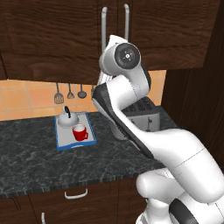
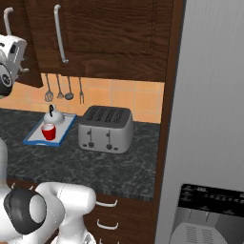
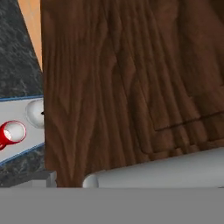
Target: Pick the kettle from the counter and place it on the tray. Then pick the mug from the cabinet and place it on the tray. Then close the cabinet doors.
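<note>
The white kettle (image 1: 67,118) and the red mug (image 1: 80,132) both stand on the blue-rimmed tray (image 1: 65,142), which lies on the dark counter (image 1: 39,162). In the hand view, the mug (image 3: 11,133) and kettle (image 3: 34,113) appear from above at the left. My gripper (image 2: 19,64) is raised at the left cabinet door (image 2: 28,52), close to its face. A silver bar handle (image 3: 153,173) lies right in front of the hand. The fingertips are hidden. The left door (image 1: 48,39) hangs slightly proud of the right door (image 1: 175,30).
A silver toaster (image 2: 106,128) stands on the counter right of the tray. Utensils (image 2: 59,88) hang on the orange tiled wall. A tall grey appliance (image 2: 209,119) bounds the right side. Drawers with white handles (image 1: 76,193) sit below the counter.
</note>
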You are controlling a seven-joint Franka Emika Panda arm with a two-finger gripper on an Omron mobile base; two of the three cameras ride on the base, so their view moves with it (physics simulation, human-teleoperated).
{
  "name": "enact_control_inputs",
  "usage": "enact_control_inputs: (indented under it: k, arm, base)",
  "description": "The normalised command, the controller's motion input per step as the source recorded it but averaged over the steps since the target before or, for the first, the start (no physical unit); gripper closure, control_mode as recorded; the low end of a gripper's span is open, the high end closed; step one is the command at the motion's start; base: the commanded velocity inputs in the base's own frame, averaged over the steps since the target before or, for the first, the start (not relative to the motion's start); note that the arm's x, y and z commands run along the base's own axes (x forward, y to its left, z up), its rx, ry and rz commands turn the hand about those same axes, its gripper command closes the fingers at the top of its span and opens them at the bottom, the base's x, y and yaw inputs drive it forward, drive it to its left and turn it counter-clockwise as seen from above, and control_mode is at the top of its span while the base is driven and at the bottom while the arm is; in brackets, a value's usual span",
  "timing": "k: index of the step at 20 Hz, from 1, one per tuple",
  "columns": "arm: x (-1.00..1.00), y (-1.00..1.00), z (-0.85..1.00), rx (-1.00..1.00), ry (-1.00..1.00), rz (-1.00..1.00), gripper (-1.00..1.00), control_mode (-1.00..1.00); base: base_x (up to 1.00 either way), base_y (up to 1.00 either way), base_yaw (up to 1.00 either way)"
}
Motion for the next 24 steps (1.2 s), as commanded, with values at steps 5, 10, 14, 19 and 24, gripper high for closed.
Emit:
enact_control_inputs:
  k: [5,10,14,19,24]
  arm:
    - [0.99,-0.04,0.00,0.12,0.00,0.00,-1.00,-1.00]
    - [0.84,0.00,-0.09,0.02,0.01,0.00,-1.00,-1.00]
    - [0.84,0.00,-0.03,0.00,0.00,0.00,-1.00,-1.00]
    - [0.69,0.00,-0.07,0.00,0.01,0.00,-1.00,-1.00]
    - [0.36,0.00,-0.18,0.00,0.02,0.00,-1.00,-1.00]
  base:
    - [0.00,0.00,0.00]
    - [0.00,0.00,0.00]
    - [0.00,0.00,0.00]
    - [0.00,0.00,0.00]
    - [0.00,0.00,0.00]
